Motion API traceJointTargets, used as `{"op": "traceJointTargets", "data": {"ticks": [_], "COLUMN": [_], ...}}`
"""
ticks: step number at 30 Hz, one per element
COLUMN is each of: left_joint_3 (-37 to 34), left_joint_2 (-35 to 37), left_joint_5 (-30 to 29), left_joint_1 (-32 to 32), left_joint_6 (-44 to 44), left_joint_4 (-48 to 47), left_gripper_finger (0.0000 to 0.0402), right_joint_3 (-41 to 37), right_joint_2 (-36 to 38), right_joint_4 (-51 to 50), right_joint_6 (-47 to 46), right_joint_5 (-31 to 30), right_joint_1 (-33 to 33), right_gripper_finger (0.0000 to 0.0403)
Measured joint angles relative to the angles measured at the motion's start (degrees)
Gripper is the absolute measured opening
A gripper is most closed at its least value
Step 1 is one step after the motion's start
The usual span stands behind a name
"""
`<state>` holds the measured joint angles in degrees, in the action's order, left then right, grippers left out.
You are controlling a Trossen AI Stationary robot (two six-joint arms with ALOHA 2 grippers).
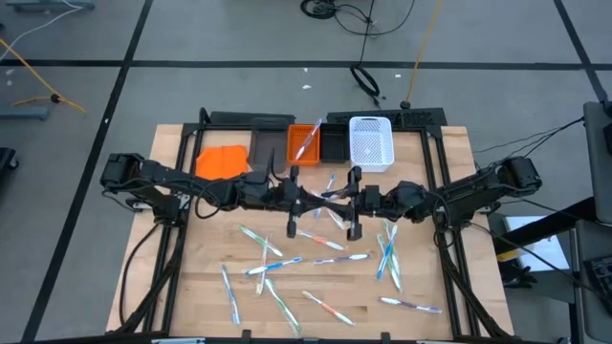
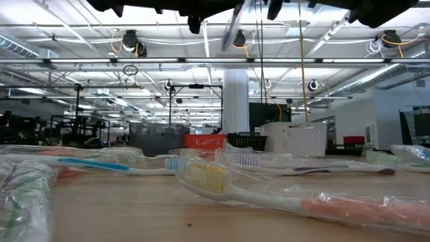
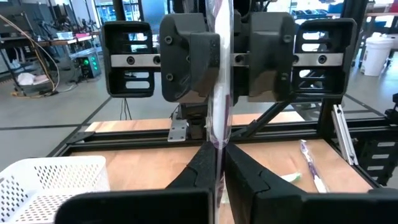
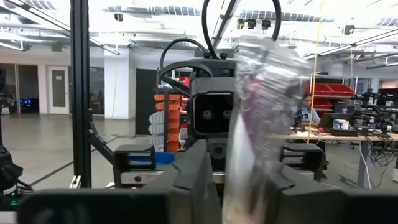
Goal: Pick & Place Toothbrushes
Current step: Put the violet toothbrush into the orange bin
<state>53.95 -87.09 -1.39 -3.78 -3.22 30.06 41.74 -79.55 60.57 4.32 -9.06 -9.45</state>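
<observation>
A toothbrush in a clear wrapper stands nearly upright in the air over the middle of the table, between my two grippers, which face each other. My left gripper is shut on it, coming from the table's left. My right gripper is shut on it from the table's right. In the low view its lower end hangs below the dark grippers. Several other wrapped toothbrushes lie flat on the wooden table, and one lies in the orange bin. My left gripper pinches the wrapped toothbrush between its two fingers. The fingers lie level, from the table's left, across the brush. The brush stands upright, clear of the table. My right gripper has the same brush's wrapper between its two fingers, coming from the table's right and slanting a little upward, across the brush. The crinkled wrapper fills the gap between the fingers. The brush stands upright above them.
At the table's far edge stand an orange bin, a black bin and a white mesh bin, with an orange sheet to their left. Loose toothbrushes cover the near half of the table.
</observation>
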Motion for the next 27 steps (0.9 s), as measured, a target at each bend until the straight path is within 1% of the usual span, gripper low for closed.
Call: {"op": "traceJointTargets", "data": {"ticks": [4,5,11,27], "left_joint_3": [0.00,0.00,0.00,0.00], "left_joint_2": [0.00,0.00,0.00,0.00], "left_joint_5": [0.20,0.22,-0.13,-0.17], "left_joint_1": [-0.04,-0.04,-0.15,-0.13], "left_joint_6": [0.00,0.00,0.15,0.13], "left_joint_4": [-0.14,-0.21,-0.28,-0.28], "left_gripper_finger": [0.0006,0.0011,0.0038,0.0044], "right_joint_3": [0.00,0.00,0.00,0.00], "right_joint_2": [0.02,0.02,0.02,0.04], "right_joint_4": [-0.38,-0.57,-0.90,-2.16], "right_joint_6": [0.04,0.09,0.50,1.07], "right_joint_5": [-0.12,-0.09,0.11,0.23], "right_joint_1": [0.02,0.02,0.00,0.00], "right_gripper_finger": [0.0018,0.0014,0.0014,0.0013]}}
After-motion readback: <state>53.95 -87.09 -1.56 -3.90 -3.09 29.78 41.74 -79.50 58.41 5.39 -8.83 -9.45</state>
